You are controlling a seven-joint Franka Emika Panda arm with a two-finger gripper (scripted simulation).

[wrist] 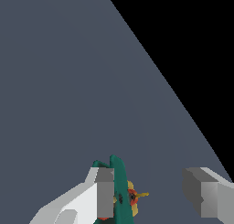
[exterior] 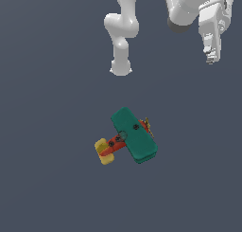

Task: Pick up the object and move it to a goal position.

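White rounded arm links (exterior: 122, 34); dark grey joint band; boxy pale-grey tool (wrist: 148, 195) fingers (wrist: 106, 191).

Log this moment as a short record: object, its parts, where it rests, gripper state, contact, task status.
object: toy biplane
parts: teal-green wings, red-orange body, yellow tail, tan propeller
resting on: grey floor, tail toward the exterior view's left
gripper: open, fingers spread, nothing between them
arm position: gripper at the exterior view's upper right, away from the biplane
contact: none
task status: biplane not yet picked up
goal marker: none visible
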